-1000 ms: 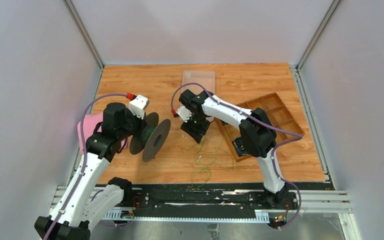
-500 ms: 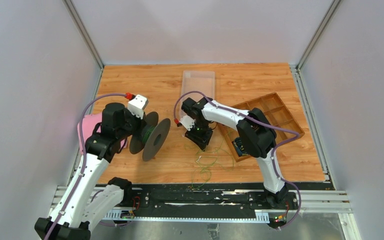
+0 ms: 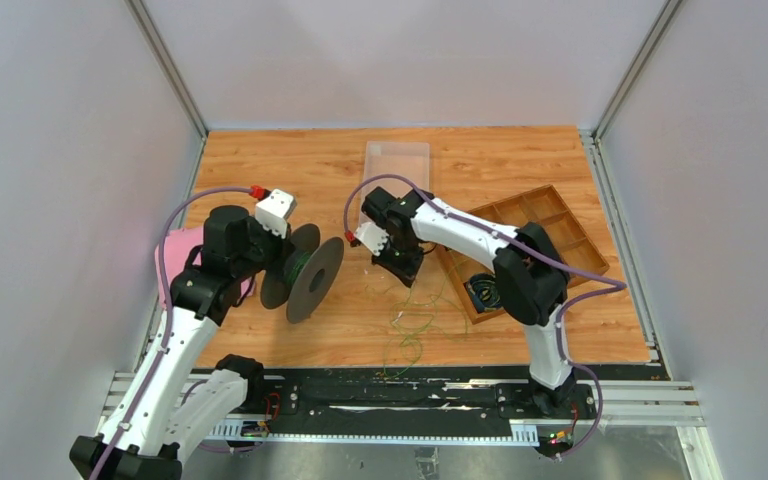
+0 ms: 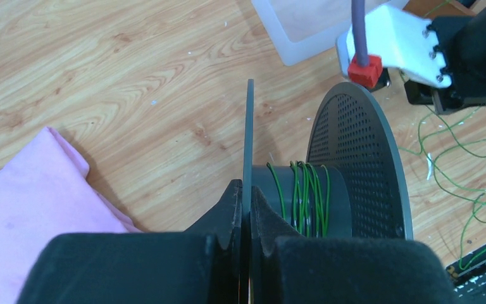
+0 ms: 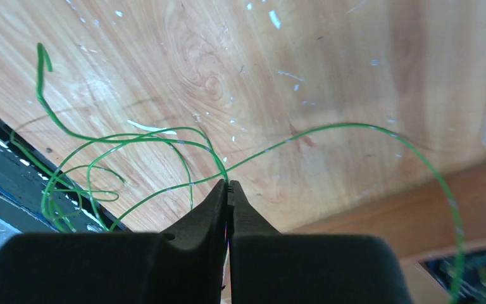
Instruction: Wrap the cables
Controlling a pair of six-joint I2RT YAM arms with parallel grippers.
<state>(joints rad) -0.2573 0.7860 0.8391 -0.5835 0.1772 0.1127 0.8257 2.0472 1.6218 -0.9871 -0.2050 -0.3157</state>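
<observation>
A light wood-grain table top (image 3: 260, 160) sits inside a plain booth. Pale grey walls (image 3: 390, 60) close it on three sides, joined at the far corners by aluminium posts (image 3: 167, 65). A metal rail (image 3: 660, 395) edges the near side. The light is soft and even.

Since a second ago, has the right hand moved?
Yes. The right hand shifted slightly away from the clear plastic container, toward the wooden table's near edge, and shut on the thin green wire.

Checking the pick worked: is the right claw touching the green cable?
Touching. The right wrist view shows the right claw shut, with the green cable pinched between its tips.
</observation>
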